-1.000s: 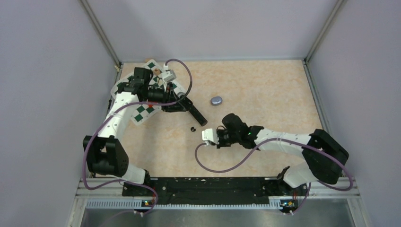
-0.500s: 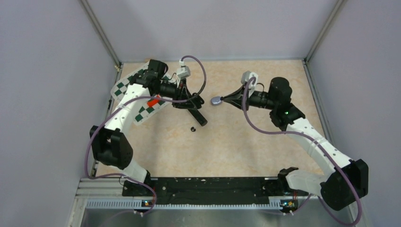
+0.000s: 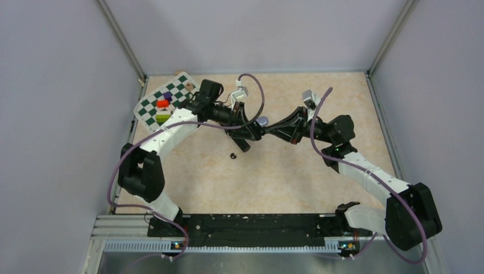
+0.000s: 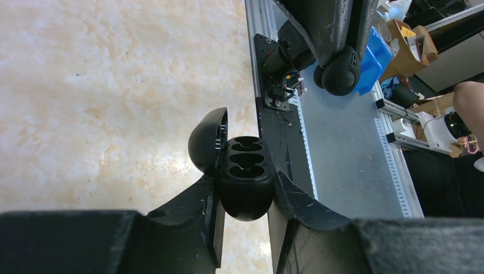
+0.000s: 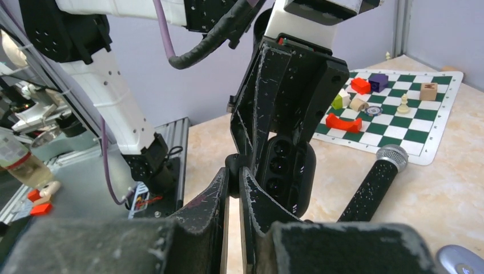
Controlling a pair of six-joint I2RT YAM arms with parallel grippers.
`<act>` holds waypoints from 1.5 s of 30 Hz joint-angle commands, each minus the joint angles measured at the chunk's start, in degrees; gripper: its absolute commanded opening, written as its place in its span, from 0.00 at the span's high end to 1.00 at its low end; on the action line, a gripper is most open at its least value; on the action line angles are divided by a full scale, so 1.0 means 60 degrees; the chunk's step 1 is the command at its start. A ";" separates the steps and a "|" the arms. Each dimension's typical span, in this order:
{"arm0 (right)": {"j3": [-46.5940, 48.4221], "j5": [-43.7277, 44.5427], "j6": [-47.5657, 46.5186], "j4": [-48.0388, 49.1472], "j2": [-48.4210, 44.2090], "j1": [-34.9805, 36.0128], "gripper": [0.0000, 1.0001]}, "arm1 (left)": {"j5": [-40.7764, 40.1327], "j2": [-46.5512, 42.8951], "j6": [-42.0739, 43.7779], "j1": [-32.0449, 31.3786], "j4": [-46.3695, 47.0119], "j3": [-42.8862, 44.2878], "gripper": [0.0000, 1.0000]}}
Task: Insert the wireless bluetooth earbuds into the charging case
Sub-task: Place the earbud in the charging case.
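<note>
Held glossy black charging case (image 4: pixel 245 165), lid open, in clenched left gripper (image 4: pixel 244 197). Pinched tiny black earbud (image 5: pixel 232 161) in right gripper (image 5: pixel 234 174).

Both arms reach in over the desk (image 3: pixel 319 188). The left tool (image 3: pixel 255 133) and right tool (image 3: pixel 274 129) meet tip to tip just past its middle, and their jaws are too dark to read. A pale case (image 3: pixel 263 120) peeks out just behind them. A microphone (image 3: pixel 243 144) pokes from under the left tool, with a black bud (image 3: pixel 233 155) near it. A chessboard (image 3: pixel 149 108) with coloured blocks (image 3: pixel 163 103) lies in the far left corner.
</note>
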 commanded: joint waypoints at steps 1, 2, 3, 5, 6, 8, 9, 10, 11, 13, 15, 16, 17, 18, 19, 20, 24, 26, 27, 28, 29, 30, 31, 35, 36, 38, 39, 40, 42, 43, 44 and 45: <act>-0.0064 0.0146 0.0569 0.1162 -0.0169 -0.0037 0.91 | 0.0515 -0.0516 -0.0371 -0.0127 0.1075 -0.0072 1.00; -0.0078 0.0178 0.0505 0.1014 -0.0187 -0.0026 0.92 | 0.0469 -0.0551 -0.0334 -0.0141 0.1077 -0.0098 1.00; -0.0109 0.0218 0.0440 0.0935 -0.0197 -0.0018 0.92 | 0.0419 -0.0596 -0.0302 -0.0168 0.1069 -0.0122 1.00; -0.0171 0.0317 0.0305 0.0775 -0.0196 0.0028 0.92 | 0.0394 -0.0639 -0.0228 -0.0213 0.1047 -0.0140 1.00; -0.0153 0.0324 0.0168 0.0654 -0.0169 0.0051 0.92 | 0.0395 -0.0654 -0.0203 -0.0232 0.1024 -0.0142 1.00; -0.0117 0.0335 -0.0084 0.0382 -0.0132 0.0122 0.92 | 0.0390 -0.0711 -0.0176 -0.0248 0.0993 -0.0134 1.00; -0.0123 0.0351 -0.0205 0.0311 -0.0121 0.0158 0.92 | 0.0407 -0.0724 -0.0167 -0.0257 0.0989 -0.0124 1.00; -0.0148 0.0368 -0.0312 0.0269 -0.0097 0.0211 0.92 | 0.0411 -0.0755 -0.0160 -0.0263 0.0985 -0.0110 1.00; -0.0165 0.0390 -0.0478 0.0243 -0.0085 0.0257 0.92 | 0.0441 -0.0771 -0.0165 -0.0262 0.0979 -0.0114 1.00; -0.0212 0.0464 -0.0679 0.0239 -0.0031 0.0341 0.92 | 0.0496 -0.0823 -0.0164 -0.0264 0.0974 -0.0121 1.00; -0.0240 0.0562 -0.0852 0.0232 0.0016 0.0363 0.92 | 0.0576 -0.0853 -0.0138 -0.0271 0.0985 -0.0155 1.00; -0.0244 0.0600 -0.0914 0.0218 0.0021 0.0370 0.92 | 0.0610 -0.0877 -0.0120 -0.0287 0.0975 -0.0177 1.00; -0.0243 0.0645 -0.0973 0.0167 0.0038 0.0378 0.92 | 0.0643 -0.0891 -0.0102 -0.0313 0.0974 -0.0199 1.00; -0.0234 0.0679 -0.1039 0.0122 0.0020 0.0392 0.92 | 0.0671 -0.0909 -0.0088 -0.0321 0.0967 -0.0211 1.00; -0.0235 0.0686 -0.1108 0.0099 0.0027 0.0414 0.93 | 0.0691 -0.0935 -0.0074 -0.0323 0.0946 -0.0205 1.00; -0.0235 0.0697 -0.1157 0.0055 0.0027 0.0437 0.92 | 0.0714 -0.0953 -0.0059 -0.0343 0.0941 -0.0196 1.00; -0.0230 0.0753 -0.1246 -0.0027 0.0074 0.0547 0.92 | 0.0712 -0.1028 -0.0003 -0.0368 0.0913 -0.0186 1.00; -0.0218 0.0749 -0.1327 -0.0074 0.0089 0.0633 0.93 | 0.0718 -0.1061 0.0022 -0.0379 0.0905 -0.0202 1.00; -0.0211 0.0762 -0.1369 -0.0126 0.0103 0.0665 0.93 | 0.0730 -0.1079 0.0050 -0.0368 0.0879 -0.0191 1.00; -0.0210 0.0775 -0.1404 -0.0158 0.0121 0.0708 0.92 | 0.0741 -0.1101 0.0055 -0.0370 0.0874 -0.0197 1.00; -0.0204 0.0774 -0.1456 -0.0189 0.0135 0.0748 0.93 | 0.0748 -0.1111 0.0065 -0.0374 0.0883 -0.0182 1.00; -0.0178 0.0789 -0.1464 -0.0224 0.0153 0.0780 0.92 | 0.0749 -0.1125 0.0053 -0.0369 0.0886 -0.0176 1.00; -0.0175 0.0780 -0.1478 -0.0249 0.0162 0.0781 0.92 | 0.0749 -0.1138 0.0059 -0.0374 0.0886 -0.0188 1.00; -0.0160 0.0775 -0.1646 -0.0404 0.0100 0.0800 0.93 | 0.0691 -0.1172 0.0098 -0.0369 0.0876 -0.0189 1.00; -0.0158 0.0771 -0.1665 -0.0460 0.0101 0.0807 0.93 | 0.0683 -0.1177 0.0110 -0.0367 0.0872 -0.0203 1.00; -0.0165 0.0785 -0.1730 -0.0494 0.0102 0.0803 0.93 | 0.0717 -0.1209 0.0111 -0.0367 0.0871 -0.0195 1.00; -0.0180 0.0801 -0.1760 -0.0499 0.0116 0.0804 0.93 | 0.0726 -0.1204 0.0114 -0.0374 0.0872 -0.0192 1.00; -0.0188 0.0813 -0.1753 -0.0486 0.0152 0.0808 0.93 | 0.0744 -0.1212 0.0111 -0.0375 0.0864 -0.0196 1.00; -0.0227 0.0776 -0.1589 -0.0267 0.0225 0.0839 0.93 | 0.0759 -0.1223 0.0122 -0.0378 0.0870 -0.0197 1.00; -0.0259 0.0758 -0.1525 -0.0155 0.0246 0.0869 0.93 | 0.0755 -0.1231 0.0132 -0.0381 0.0866 -0.0207 1.00; -0.0245 0.0756 -0.1507 -0.0138 0.0264 0.0920 0.93 | 0.0761 -0.1234 0.0141 -0.0372 0.0867 -0.0210 1.00; -0.0240 0.0774 -0.1502 -0.0141 0.0290 0.0983 0.92 | 0.0763 -0.1249 0.0147 -0.0380 0.0864 -0.0202 1.00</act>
